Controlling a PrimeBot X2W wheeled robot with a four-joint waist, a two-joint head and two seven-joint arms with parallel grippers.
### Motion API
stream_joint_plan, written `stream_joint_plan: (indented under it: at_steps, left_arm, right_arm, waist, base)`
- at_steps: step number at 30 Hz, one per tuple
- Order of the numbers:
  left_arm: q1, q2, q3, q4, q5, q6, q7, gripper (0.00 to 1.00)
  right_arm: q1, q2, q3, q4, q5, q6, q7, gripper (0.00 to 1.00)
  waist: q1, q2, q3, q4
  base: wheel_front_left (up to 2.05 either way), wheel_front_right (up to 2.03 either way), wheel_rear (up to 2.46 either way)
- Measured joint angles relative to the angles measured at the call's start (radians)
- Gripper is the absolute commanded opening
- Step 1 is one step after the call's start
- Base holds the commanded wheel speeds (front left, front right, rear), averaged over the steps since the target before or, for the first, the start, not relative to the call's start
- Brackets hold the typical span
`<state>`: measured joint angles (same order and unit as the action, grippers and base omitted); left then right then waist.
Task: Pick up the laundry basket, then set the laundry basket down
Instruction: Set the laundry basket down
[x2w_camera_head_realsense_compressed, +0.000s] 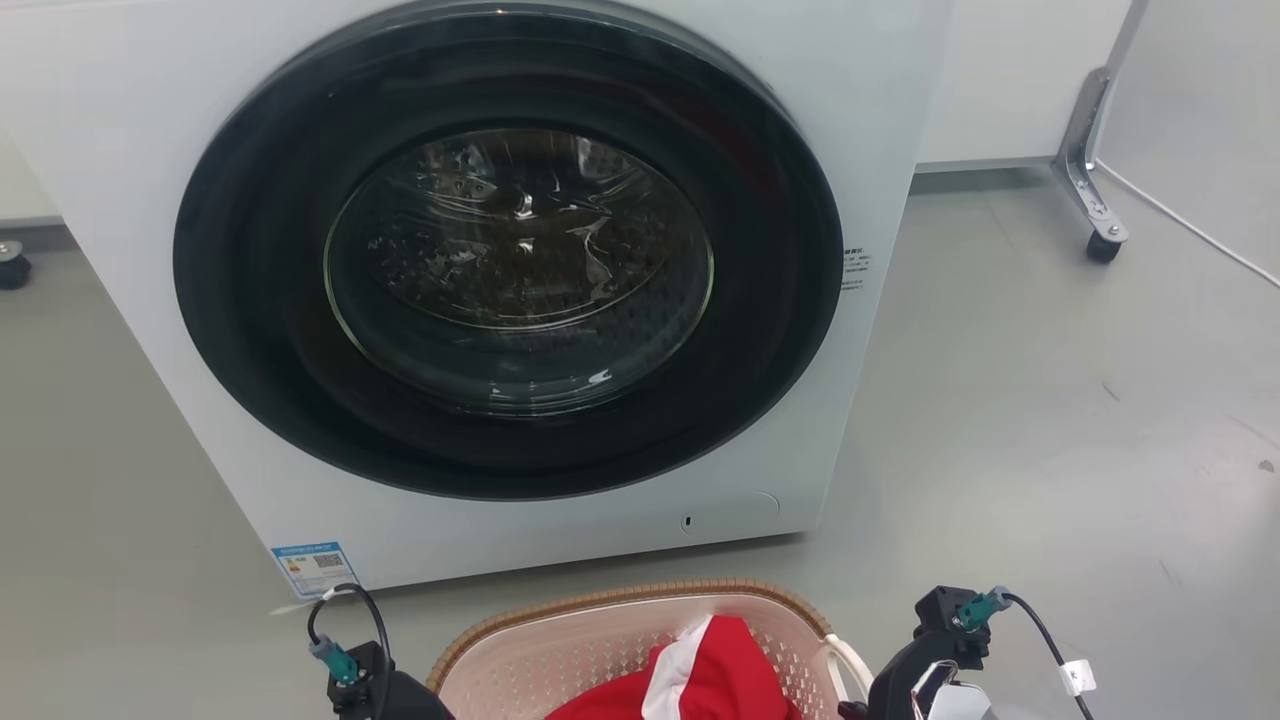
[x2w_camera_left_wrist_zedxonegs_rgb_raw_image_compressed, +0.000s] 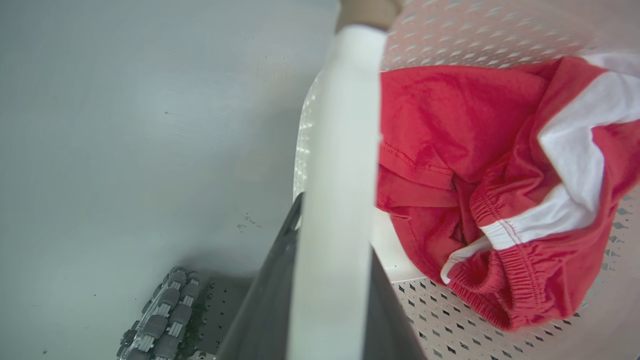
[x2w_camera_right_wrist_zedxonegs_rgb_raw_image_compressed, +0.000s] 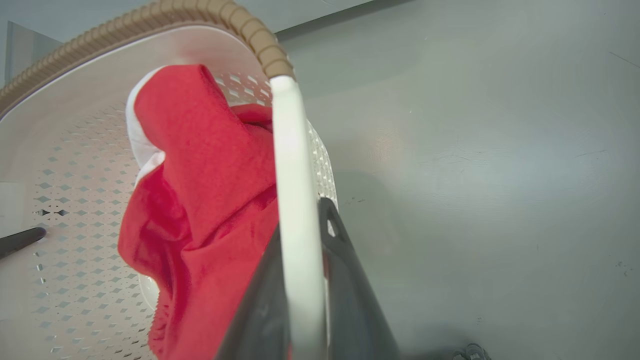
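Clamped between the two dark fingers of my left gripper (x2w_camera_left_wrist_zedxonegs_rgb_raw_image_compressed: 334, 235) is the white left handle (x2w_camera_left_wrist_zedxonegs_rgb_raw_image_compressed: 345, 125) of the laundry basket (x2w_camera_head_realsense_compressed: 620, 600). One finger presses on each side, so the gripper is closed down to the handle's width. Just left of the basket, low on the grey floor (x2w_camera_head_realsense_compressed: 1050, 400), a ribbed grey wheel (x2w_camera_left_wrist_zedxonegs_rgb_raw_image_compressed: 160, 315) shows in my left wrist view.

Inside the basket, against its perforated cream wall, lies a crumpled red garment (x2w_camera_head_realsense_compressed: 720, 670) with a white stripe and an elastic hem. The brown woven-look rim (x2w_camera_right_wrist_zedxonegs_rgb_raw_image_compressed: 150, 22) curves round the basket's far end. Beyond the basket stands the white washing machine (x2w_camera_head_realsense_compressed: 880, 150), its round dark door (x2w_camera_head_realsense_compressed: 510, 250) facing me and a blue label (x2w_camera_head_realsense_compressed: 313, 568) at its lower left corner.

On the basket's right side, my right gripper (x2w_camera_right_wrist_zedxonegs_rgb_raw_image_compressed: 300, 225) grips the right handle (x2w_camera_right_wrist_zedxonegs_rgb_raw_image_compressed: 295, 165) the same way, a finger tight on either side. Whether the basket rests on the floor, I cannot tell. Far right of the basket, a metal leg on a caster (x2w_camera_head_realsense_compressed: 1085, 160) stands on the floor.
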<state>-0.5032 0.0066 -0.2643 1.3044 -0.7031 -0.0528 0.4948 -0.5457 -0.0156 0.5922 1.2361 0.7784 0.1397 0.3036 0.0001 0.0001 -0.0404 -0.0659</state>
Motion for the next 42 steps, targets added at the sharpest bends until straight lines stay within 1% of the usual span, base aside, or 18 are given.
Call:
stream_joint_plan:
  at_steps: [3, 6, 7, 17, 19, 25, 33, 42]
  left_arm:
    - [-0.002, -0.002, -0.001, -0.001, 0.000, 0.002, -0.013, 0.00]
    - [-0.003, -0.003, -0.001, -0.006, 0.000, 0.003, -0.026, 0.00]
    - [-0.006, -0.004, -0.002, -0.009, 0.000, 0.006, -0.034, 0.00]
    - [-0.054, -0.008, -0.030, -0.043, 0.015, 0.019, -0.107, 0.00]
    - [-0.070, -0.009, -0.032, -0.053, 0.020, 0.027, -0.126, 0.00]
    - [-0.122, -0.009, -0.043, -0.083, 0.037, 0.030, -0.192, 0.00]
    - [-0.174, -0.004, -0.052, -0.099, 0.056, 0.054, -0.265, 0.00]
    - [-0.243, 0.003, -0.063, -0.115, 0.085, 0.069, -0.323, 0.00]
  right_arm:
    - [-0.007, 0.001, -0.001, 0.003, 0.000, -0.009, -0.017, 0.00]
    - [-0.020, 0.001, -0.003, 0.005, 0.000, -0.010, -0.028, 0.00]
    - [-0.025, 0.001, -0.003, 0.005, 0.000, -0.018, -0.036, 0.00]
    - [-0.072, 0.001, -0.012, 0.003, -0.005, -0.044, -0.130, 0.00]
    - [-0.091, -0.002, -0.012, 0.000, -0.009, -0.050, -0.149, 0.00]
    - [-0.146, -0.009, -0.011, -0.012, -0.024, -0.060, -0.210, 0.00]
    - [-0.195, -0.012, -0.007, -0.025, -0.038, -0.062, -0.272, 0.00]
    - [-0.269, -0.019, 0.001, -0.031, -0.058, -0.062, -0.319, 0.00]
  waist:
    - [0.0000, 0.0000, 0.012, -0.001]
    - [0.0000, 0.0000, 0.022, -0.001]
    - [0.0000, 0.0000, 0.027, -0.001]
    - [0.0000, 0.0000, 0.104, 0.003]
    - [0.0000, 0.0000, 0.126, 0.005]
    - [0.0001, 0.0000, 0.202, 0.006]
    - [0.0002, 0.0001, 0.314, 0.003]
    - [0.0001, 0.0001, 0.446, -0.003]
  base:
    - [0.00, 0.00, 0.00]
    - [0.00, 0.00, 0.00]
    - [0.00, 0.00, 0.00]
    - [0.00, 0.00, 0.00]
    - [0.00, 0.00, 0.00]
    - [0.00, 0.00, 0.00]
    - [0.00, 0.00, 0.00]
    - [0.00, 0.00, 0.00]
